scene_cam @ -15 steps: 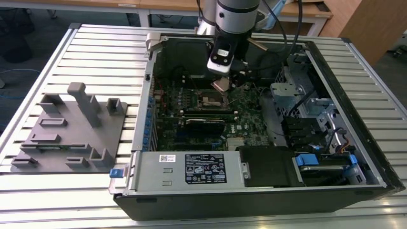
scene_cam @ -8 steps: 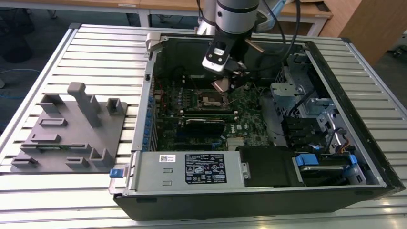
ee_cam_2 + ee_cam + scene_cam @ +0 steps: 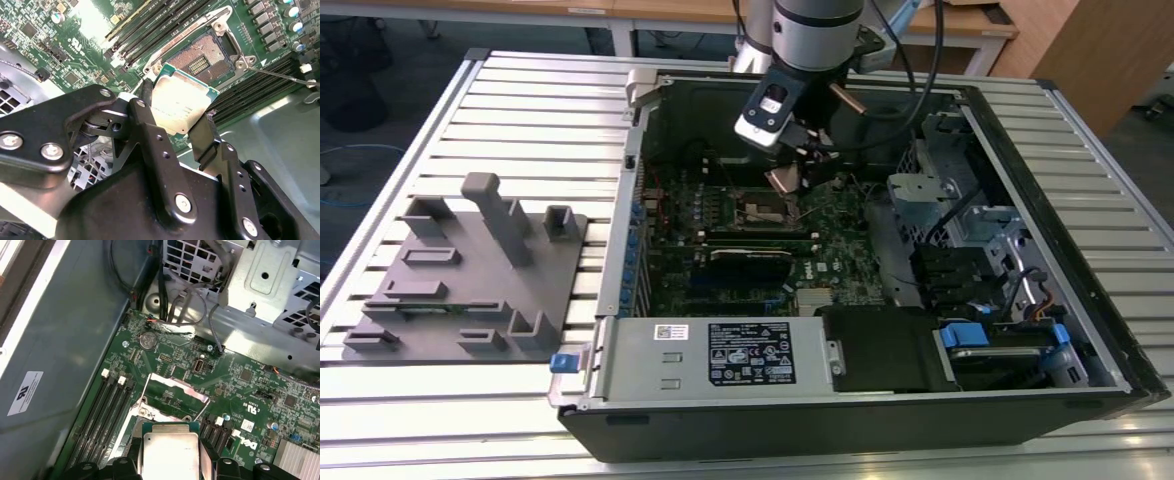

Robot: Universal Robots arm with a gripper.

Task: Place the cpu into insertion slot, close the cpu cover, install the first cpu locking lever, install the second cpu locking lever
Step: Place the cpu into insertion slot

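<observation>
Held clear of the board: the cpu (image 3: pixel 182 107), silvery top showing in both wrist views (image 3: pixel 170 455), pinched by two opposite edges. Clamped on it, the gripper (image 3: pixel 177 114), fingers (image 3: pixel 147 97) narrow, set to the chip's width, with the other two edges left free. Not yet seated.

Just beyond the chip's free edge, away from the wrist, lies the insertion slot (image 3: pixel 202 57), its contact field bare. Near but apart, with air between chip and socket. Nearly square, so hardly a long axis to speak of. Sides look clearly turned from the socket's rim (the exact angle cannot be judged from here).

In the exterior view, hangs low under the arm (image 3: pixel 783 180), just above the slot (image 3: pixel 765 208) and a little toward the case's back wall. Looks roughly level with the board.

Past the socket stands the cpu cover (image 3: pixel 177 386), raised, so nothing lies over the socket. Alongside, one thin locking lever (image 3: pixel 275 74), unlatched and swung out.

Flanking the socket, long black memory slots (image 3: pixel 107 410) on the green motherboard (image 3: pixel 235 390). All inside the opened computer case (image 3: pixel 881 400), which lies on a slatted table (image 3: pixel 547 90) beside a grey fixture block (image 3: pixel 467 270).
</observation>
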